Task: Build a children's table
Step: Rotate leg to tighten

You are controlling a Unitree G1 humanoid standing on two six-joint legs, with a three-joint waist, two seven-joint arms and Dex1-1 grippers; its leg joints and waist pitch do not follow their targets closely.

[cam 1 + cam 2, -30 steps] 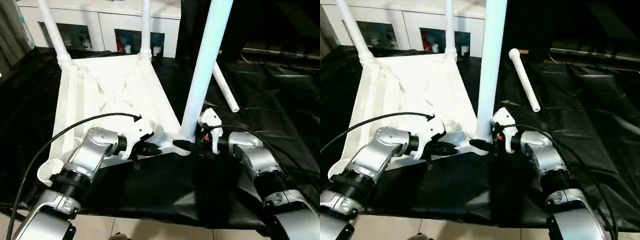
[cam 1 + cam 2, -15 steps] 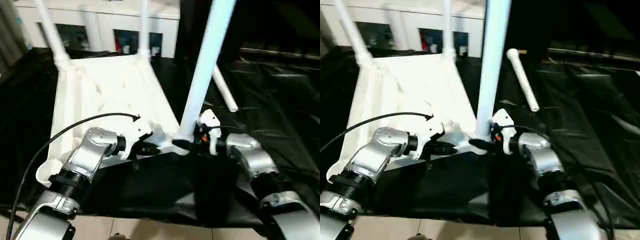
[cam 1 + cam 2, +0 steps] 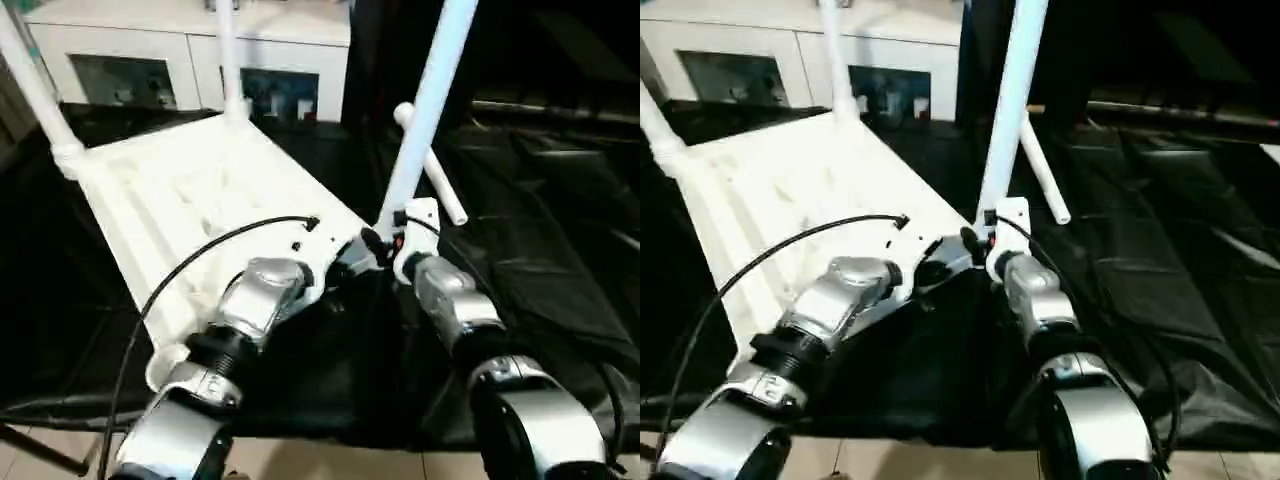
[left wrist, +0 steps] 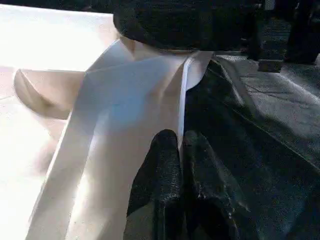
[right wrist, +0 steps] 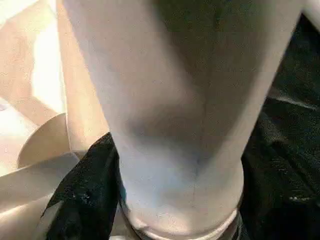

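Observation:
The children's table lies upside down on a black sheet, the white ribbed underside of its top (image 3: 190,190) facing up. Two legs (image 3: 228,60) stand in the far corner sockets. A third leg (image 3: 425,110) rises from the near right corner, leaning slightly right. My right gripper (image 3: 378,243) is shut around that leg's base, with one black finger (image 5: 85,200) pressed against the tube. My left gripper (image 4: 181,145) is shut on the thin rim (image 4: 182,100) of the top, just left of that corner. A fourth leg (image 3: 447,195) lies loose on the sheet behind the upright one.
A white cabinet with glass doors (image 3: 150,60) stands behind the table. Black sheeting (image 3: 540,230) covers the work table to the right and in front. A black cable (image 3: 200,255) loops over my left forearm. Pale floor tiles (image 3: 330,462) show at the near edge.
The table top has turned on the sheet. Both grippers keep their holds at the near right corner.

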